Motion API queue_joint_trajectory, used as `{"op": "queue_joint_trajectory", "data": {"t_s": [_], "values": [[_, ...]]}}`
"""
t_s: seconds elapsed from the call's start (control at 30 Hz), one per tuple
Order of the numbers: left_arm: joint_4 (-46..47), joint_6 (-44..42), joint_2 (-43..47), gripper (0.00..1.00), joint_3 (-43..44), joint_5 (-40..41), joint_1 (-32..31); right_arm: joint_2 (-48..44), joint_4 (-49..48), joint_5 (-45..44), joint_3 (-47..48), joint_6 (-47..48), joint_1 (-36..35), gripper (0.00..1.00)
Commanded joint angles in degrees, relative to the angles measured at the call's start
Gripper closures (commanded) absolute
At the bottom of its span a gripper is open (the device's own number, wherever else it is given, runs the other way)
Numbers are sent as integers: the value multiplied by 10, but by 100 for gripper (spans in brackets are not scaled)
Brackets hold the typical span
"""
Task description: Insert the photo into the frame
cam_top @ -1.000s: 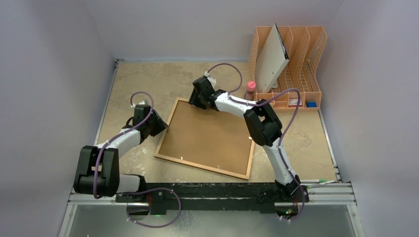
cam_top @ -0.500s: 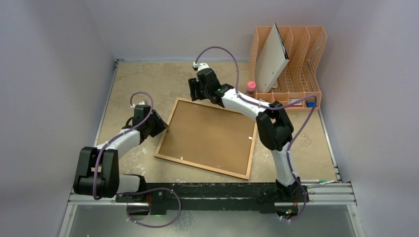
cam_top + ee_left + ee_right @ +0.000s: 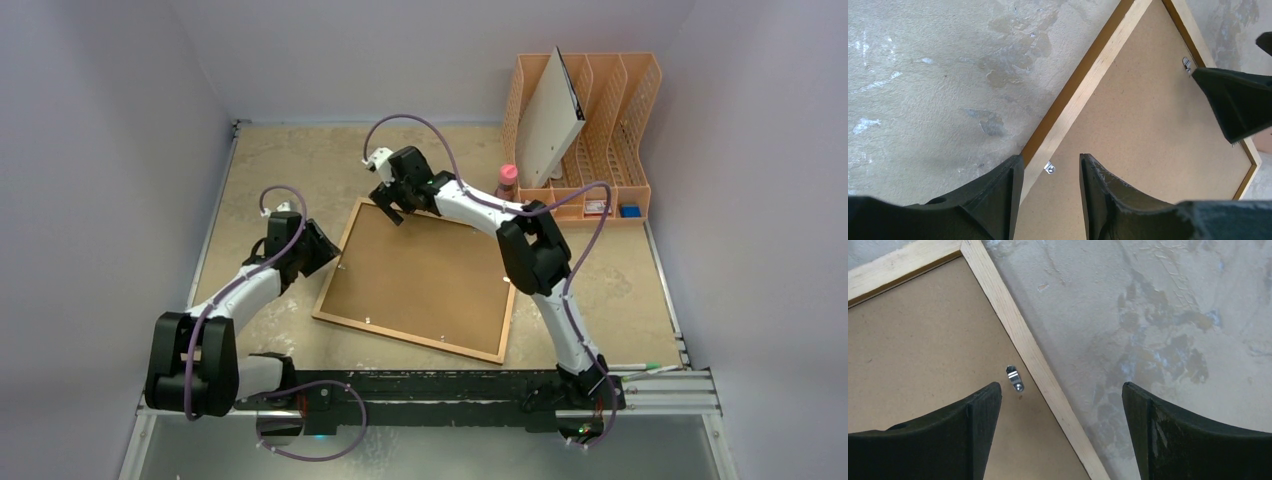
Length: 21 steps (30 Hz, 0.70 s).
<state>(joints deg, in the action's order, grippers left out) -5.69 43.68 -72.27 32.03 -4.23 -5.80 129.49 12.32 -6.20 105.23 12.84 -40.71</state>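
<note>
Over the far-left corner of the frame (image 3: 410, 340), my right gripper (image 3: 1060, 387) hangs with its fingers spread wide, the corner clip (image 3: 1014, 378) just below the gap. A second ago it was already near this corner; it has mainly turned since. My left gripper (image 3: 1049, 165) has barely moved. Its fingers are parted only narrowly, poised astride the side clip (image 3: 1049, 169) on the left edge, pinching nothing. The frame lies face down in the middle of the counter (image 3: 300, 170), turned at an angle, with the brown backing board (image 3: 425, 275) seated inside it. The photo shows in no view, and I cannot tell whether it lies beneath the board. My reading is that the turn lines me up on the corner clip, so the work now is at the fastenings.
</note>
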Motion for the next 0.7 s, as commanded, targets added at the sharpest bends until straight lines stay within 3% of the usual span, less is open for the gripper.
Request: {"op": "queue_joint_trajectory", "data": {"t_s": [0.0,0.47,0.67], "values": [[-5,-12,14,53,0,8,-3,22,26,26,55,42,2,8],[0,-14,8,53,-5,8,-3,52,-6,-31,50,41,3,18],[-1,-14,9,53,-6,10,-3,64,-3,-43,53,38,7,35]]}}
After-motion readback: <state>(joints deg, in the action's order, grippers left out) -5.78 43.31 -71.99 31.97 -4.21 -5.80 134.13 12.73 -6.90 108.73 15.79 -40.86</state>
